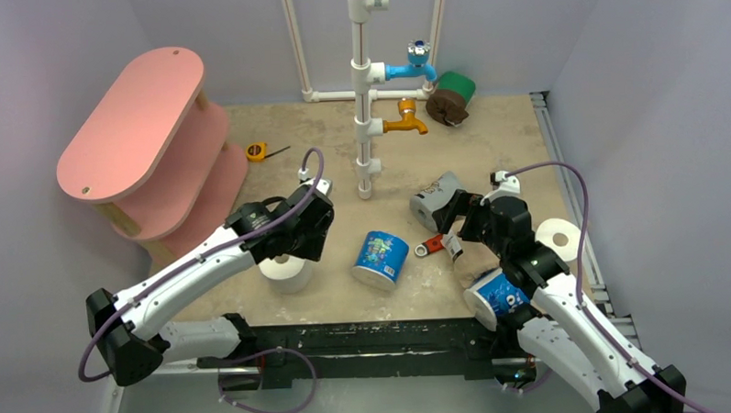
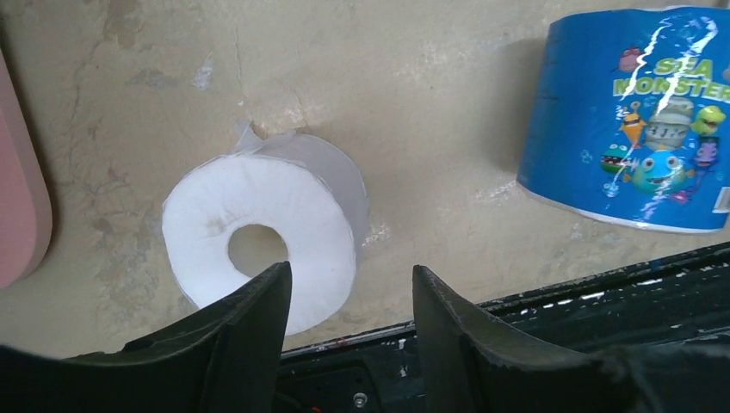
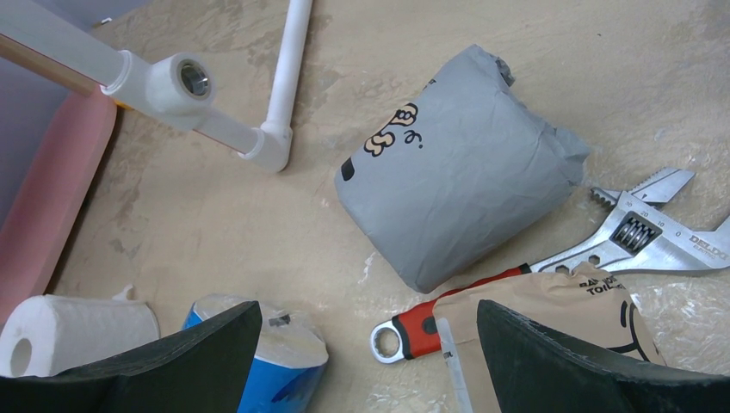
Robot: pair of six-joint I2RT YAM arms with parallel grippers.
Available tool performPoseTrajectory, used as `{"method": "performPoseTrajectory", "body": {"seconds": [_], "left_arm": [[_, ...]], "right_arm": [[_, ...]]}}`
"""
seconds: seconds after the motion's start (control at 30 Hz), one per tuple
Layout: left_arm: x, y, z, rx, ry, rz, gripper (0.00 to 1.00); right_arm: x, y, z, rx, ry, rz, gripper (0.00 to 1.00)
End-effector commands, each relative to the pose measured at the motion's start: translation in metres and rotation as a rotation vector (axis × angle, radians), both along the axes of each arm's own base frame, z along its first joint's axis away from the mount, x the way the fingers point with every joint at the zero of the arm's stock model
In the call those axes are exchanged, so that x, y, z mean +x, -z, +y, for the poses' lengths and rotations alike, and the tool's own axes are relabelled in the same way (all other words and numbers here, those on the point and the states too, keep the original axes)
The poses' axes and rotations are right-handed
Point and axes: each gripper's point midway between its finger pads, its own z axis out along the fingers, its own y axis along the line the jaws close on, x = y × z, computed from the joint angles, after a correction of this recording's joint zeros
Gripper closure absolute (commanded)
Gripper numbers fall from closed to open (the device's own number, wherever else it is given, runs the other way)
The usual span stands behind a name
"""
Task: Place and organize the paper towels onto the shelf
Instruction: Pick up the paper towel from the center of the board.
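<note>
Bare white roll [image 2: 301, 215] stands on end (core up) on the table, beneath the left gripper [image 2: 350, 271], offset toward one finger. Jaws half open, holding nothing. Pink shelf [image 1: 129, 123] lies far-left of it.

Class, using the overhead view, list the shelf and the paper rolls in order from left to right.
pink shelf, bare white roll, blue printed roll, grey roll, second blue roll, white roll at the right edge. The brown roll and green roll at the back stand behind the grey one, so omitted.
</note>
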Motion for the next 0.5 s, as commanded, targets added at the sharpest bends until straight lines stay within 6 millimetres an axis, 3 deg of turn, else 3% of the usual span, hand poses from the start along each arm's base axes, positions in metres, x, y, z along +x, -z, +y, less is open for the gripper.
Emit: {"method": "performPoseTrajectory", "body": {"seconds": [0.0,0.2,0.47], "left_arm": [[0.004,-0.008,0.007,0.035,-0.027,-0.021,0.48],[-0.004,0.002,0.016,0.09,0.016,0.008,0.48],[-0.01,0.024,0.012,0.066,0.017,0.082,0.46]], "right_arm": [[0.004,-0.015,0.002,0.006,-0.01,-0.048,0.01],[0.004,-0.015,0.003,0.005,-0.014,-0.047,0.01],[0.004,-0.016,0.003,0.008,-0.016,-0.052,0.01]]}}
